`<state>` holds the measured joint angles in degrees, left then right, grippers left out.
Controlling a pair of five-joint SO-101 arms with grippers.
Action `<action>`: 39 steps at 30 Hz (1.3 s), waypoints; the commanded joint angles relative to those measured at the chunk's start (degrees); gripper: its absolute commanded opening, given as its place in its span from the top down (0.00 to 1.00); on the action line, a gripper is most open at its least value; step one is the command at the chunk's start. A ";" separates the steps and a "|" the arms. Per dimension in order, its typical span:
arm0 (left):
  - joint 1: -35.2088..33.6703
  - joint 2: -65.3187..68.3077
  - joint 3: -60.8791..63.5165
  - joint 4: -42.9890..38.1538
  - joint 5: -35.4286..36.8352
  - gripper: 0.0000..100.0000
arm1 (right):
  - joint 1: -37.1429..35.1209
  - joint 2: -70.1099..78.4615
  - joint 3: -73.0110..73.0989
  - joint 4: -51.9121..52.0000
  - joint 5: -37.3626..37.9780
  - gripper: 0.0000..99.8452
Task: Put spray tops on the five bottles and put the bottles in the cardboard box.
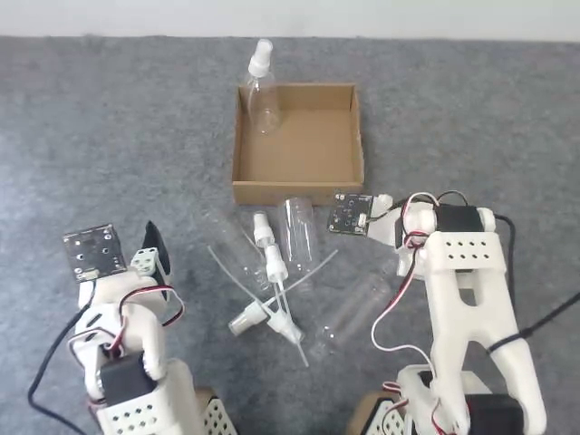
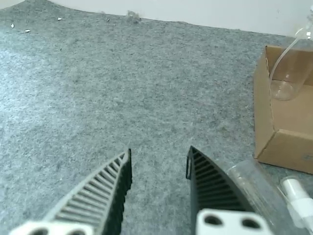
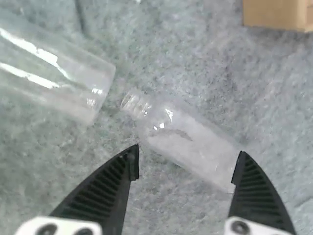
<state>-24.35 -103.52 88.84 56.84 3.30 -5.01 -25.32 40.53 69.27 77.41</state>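
The cardboard box [image 1: 299, 140] stands open at the table's far middle. One clear bottle with a white spray top [image 1: 261, 86] leans in its far left corner and also appears as the capped bottle [image 2: 288, 68]. Several uncapped clear bottles [image 1: 299, 231] lie on the carpet in front of the box, with loose spray tops [image 1: 270, 258] among them. My right gripper [image 3: 188, 152] is open and hovers just above one uncapped bottle [image 3: 186, 142], its threaded neck facing another bottle [image 3: 49, 83]. My left gripper [image 2: 159, 152] is open over bare carpet, left of the pile.
The grey carpet [image 1: 109, 136] covers the whole table, with free room at the left and far right. The right arm [image 1: 462, 272] stands over the bottles' right side. A box corner [image 3: 279, 14] lies just beyond the right gripper. Cables trail by both arm bases.
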 commanded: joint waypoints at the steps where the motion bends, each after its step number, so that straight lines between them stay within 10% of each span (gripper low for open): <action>1: -0.18 -0.44 -0.75 0.09 0.09 0.83 | 0.75 3.03 -1.14 -0.92 3.16 0.73; 19: -0.18 -0.44 -0.75 0.00 0.00 0.83 | 5.05 19.47 -1.14 -14.37 3.25 0.73; 39: -0.09 -0.44 -0.75 0.00 0.00 0.83 | 4.44 19.82 -1.23 -14.20 -30.42 0.73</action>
<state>-24.35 -103.52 88.84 56.84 3.30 -0.97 -5.63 40.26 55.21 51.91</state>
